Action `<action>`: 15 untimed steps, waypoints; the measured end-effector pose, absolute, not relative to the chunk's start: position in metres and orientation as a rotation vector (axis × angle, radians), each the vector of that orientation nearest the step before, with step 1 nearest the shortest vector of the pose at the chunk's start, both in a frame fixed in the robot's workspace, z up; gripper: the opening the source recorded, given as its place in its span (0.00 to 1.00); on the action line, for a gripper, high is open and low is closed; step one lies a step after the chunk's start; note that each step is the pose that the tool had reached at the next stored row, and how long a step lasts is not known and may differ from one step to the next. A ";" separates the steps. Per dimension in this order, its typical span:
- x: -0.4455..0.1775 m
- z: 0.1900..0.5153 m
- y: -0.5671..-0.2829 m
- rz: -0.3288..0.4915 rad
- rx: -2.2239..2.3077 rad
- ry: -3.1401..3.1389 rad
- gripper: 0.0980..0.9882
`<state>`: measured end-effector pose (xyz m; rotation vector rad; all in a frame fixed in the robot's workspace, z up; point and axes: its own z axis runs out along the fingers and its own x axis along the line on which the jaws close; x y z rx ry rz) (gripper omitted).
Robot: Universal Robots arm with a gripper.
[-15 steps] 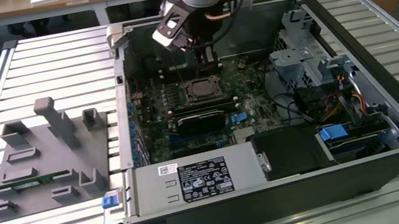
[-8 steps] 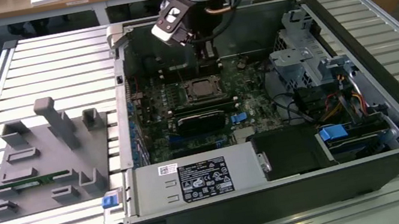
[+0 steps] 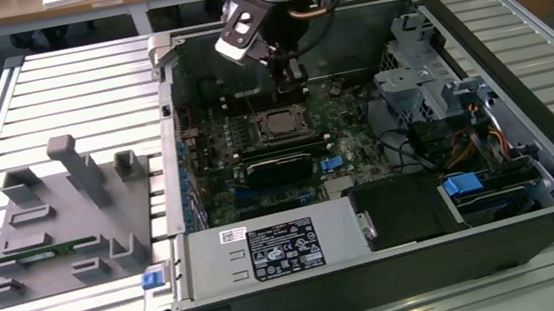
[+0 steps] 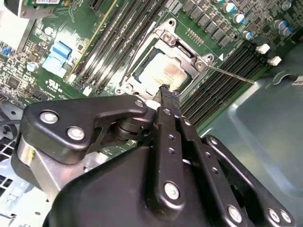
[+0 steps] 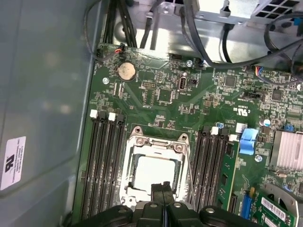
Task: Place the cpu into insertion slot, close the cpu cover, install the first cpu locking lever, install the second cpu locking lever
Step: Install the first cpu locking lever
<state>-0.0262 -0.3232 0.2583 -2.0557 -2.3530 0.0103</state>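
Observation:
On the green motherboard, the insertion slot (image 3: 278, 124) sits between black memory slots. The cpu (image 5: 152, 171), with its pale silver top (image 4: 160, 75), lies in the slot. The cpu cover (image 5: 158, 141), a silver frame (image 4: 183, 48), lies flat around the chip. A thin silver locking lever (image 4: 232, 74) angles out over the memory slots; another thin rod (image 5: 189, 175) runs along the socket's side. My gripper (image 5: 162, 188) is shut with nothing between its black fingers. Its tip (image 4: 168, 91) hangs just over the socket's edge, and it sits at the far side of the socket (image 3: 294, 93).
The open computer case (image 3: 512, 74) walls in the board. A labelled power supply box (image 3: 270, 250) lies at the near side, with a drive cage (image 3: 412, 82) and cables on the exterior view's right. A grey fixture block (image 3: 62, 217) stands on the slatted table outside the case.

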 end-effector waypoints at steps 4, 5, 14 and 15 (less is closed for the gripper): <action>-0.026 0.258 -0.323 0.010 -2.032 -2.373 0.01; -0.026 0.258 -0.323 0.011 -2.026 -2.378 0.01; -0.026 0.258 -0.323 0.011 -1.977 -2.420 0.01; -0.026 0.258 -0.323 0.011 -1.971 -2.425 0.01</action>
